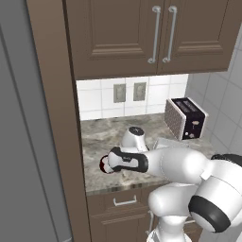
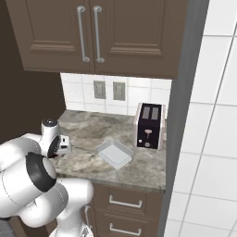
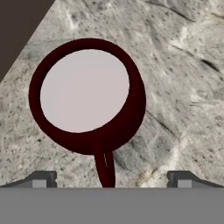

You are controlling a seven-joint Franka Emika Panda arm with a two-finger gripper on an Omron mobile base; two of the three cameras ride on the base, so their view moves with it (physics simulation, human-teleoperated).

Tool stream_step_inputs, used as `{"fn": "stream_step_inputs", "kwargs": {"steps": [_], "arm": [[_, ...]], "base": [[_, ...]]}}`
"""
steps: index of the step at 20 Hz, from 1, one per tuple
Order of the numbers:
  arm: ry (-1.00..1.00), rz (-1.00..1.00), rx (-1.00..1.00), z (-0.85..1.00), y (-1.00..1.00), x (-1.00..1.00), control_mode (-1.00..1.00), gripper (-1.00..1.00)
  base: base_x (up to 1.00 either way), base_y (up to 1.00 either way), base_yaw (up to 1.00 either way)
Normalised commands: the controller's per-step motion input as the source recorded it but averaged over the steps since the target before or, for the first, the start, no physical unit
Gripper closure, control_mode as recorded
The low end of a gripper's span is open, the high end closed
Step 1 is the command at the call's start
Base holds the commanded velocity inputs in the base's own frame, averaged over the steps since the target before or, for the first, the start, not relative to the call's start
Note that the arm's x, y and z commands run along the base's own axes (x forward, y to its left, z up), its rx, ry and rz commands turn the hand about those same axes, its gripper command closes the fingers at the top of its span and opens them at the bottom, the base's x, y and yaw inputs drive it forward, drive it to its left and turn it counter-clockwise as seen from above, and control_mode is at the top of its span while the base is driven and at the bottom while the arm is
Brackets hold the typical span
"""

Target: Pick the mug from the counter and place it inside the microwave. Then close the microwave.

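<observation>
The mug (image 3: 85,94) is squat and dark red with a white inside. It stands upright on the counter (image 3: 183,65), and its handle points toward the hand, between the two finger tips. My gripper (image 3: 111,181) hangs open above the mug's handle side, with one finger tip on either side of the handle and nothing held. In the left base view the mug (image 1: 104,166) peeks out at the counter's (image 1: 99,134) front left corner, under the gripper (image 1: 111,163). The right base view has the gripper (image 2: 63,146) low over the counter's (image 2: 92,129) left end. The microwave is out of view.
A black toaster (image 1: 185,118) (image 2: 149,125) stands at the back right. A shallow white tray (image 2: 114,152) lies mid-counter. A tall brown panel (image 1: 56,118) rises right beside the mug. Upper cabinets (image 1: 142,33) hang overhead, and drawers (image 2: 125,201) sit below.
</observation>
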Motion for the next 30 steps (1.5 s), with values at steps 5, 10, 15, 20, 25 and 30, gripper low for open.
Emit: {"fn": "stream_step_inputs", "kwargs": {"steps": [5,10,15,20,25,30], "arm": [[0.0,0.0,0.0,-0.01,0.0,0.0,-1.0,-1.0],[0.0,0.0,0.0,-0.01,0.06,0.01,-1.0,-1.0],[0.0,0.0,0.0,-0.08,0.18,0.07,-1.0,-1.0],[0.0,0.0,0.0,-0.05,0.16,0.05,-1.0,-1.0],[0.0,0.0,0.0,0.0,0.06,0.0,-1.0,1.0],[0.0,0.0,0.0,0.0,0.0,0.0,-1.0,1.0]], "base": [[0.0,0.0,0.0],[0.0,0.0,0.0],[0.0,0.0,0.0],[0.0,0.0,0.0],[0.0,0.0,0.0],[0.0,0.0,0.0]]}}
